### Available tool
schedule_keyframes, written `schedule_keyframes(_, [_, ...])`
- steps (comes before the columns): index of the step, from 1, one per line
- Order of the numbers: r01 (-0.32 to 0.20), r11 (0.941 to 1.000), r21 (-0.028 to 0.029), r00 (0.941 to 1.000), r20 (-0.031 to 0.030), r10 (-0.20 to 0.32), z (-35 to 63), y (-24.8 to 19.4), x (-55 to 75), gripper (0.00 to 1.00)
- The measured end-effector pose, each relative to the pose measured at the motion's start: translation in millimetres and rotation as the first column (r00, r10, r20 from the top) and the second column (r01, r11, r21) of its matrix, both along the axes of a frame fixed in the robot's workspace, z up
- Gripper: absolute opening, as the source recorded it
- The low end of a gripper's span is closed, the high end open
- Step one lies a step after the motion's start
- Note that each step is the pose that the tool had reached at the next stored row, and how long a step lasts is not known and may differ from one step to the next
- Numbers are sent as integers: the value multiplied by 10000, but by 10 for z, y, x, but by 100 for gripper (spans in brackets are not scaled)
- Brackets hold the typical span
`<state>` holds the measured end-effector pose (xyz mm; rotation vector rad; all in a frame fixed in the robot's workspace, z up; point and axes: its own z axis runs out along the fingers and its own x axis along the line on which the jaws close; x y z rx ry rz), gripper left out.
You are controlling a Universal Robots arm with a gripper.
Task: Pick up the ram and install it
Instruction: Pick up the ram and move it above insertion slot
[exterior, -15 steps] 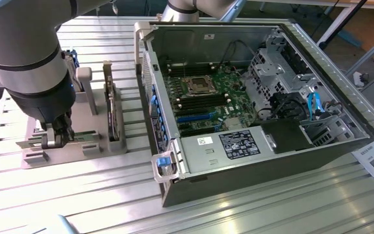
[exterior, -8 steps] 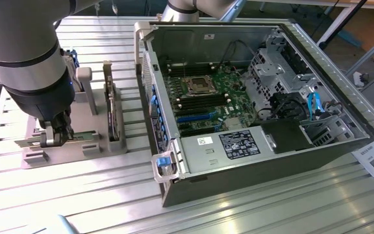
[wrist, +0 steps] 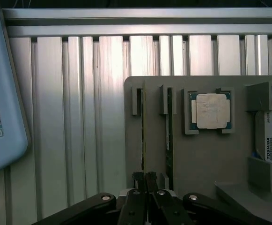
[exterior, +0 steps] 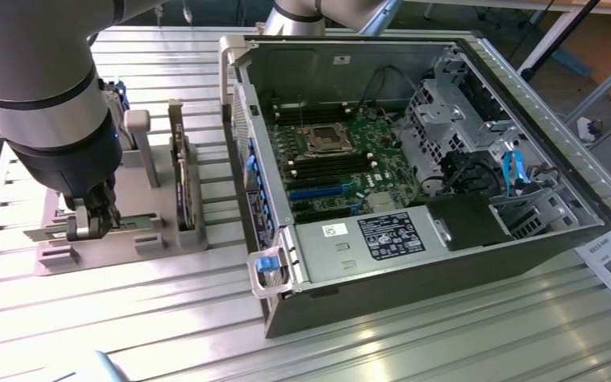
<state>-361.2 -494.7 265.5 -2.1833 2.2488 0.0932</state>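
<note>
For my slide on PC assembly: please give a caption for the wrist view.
Gripper closed on the ram in its grey holder, processor chip nearby.

Our arm (exterior: 40, 103) comes down steeply near the desk's (exterior: 178, 318) edge at the exterior view's left, wrist pointing straight down. Our pincer (exterior: 91, 224) sits low, its dark fingertips (wrist: 137, 177) drawn nearly together.

The arm (exterior: 29, 72) is a thick silver-grey tube with a black joint section. The black tool (wrist: 144, 178) has silver pins.
</note>
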Motion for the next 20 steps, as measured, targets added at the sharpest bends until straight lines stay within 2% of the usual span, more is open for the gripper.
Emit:
schedule_keyframes(4, [0, 10000, -1, 10000, -1, 0, 23, 0, 0, 12])
schedule_keyframes(9, [0, 10000, 1, 10000, 1, 0, 237, 0, 0, 12])
schedule_keyframes(15, [0, 10000, 1, 10000, 0, 0, 401, 0, 0, 12])
schedule_keyframes(20, [-1, 10000, 1, 10000, 1, 1, 495, 0, 0, 12])
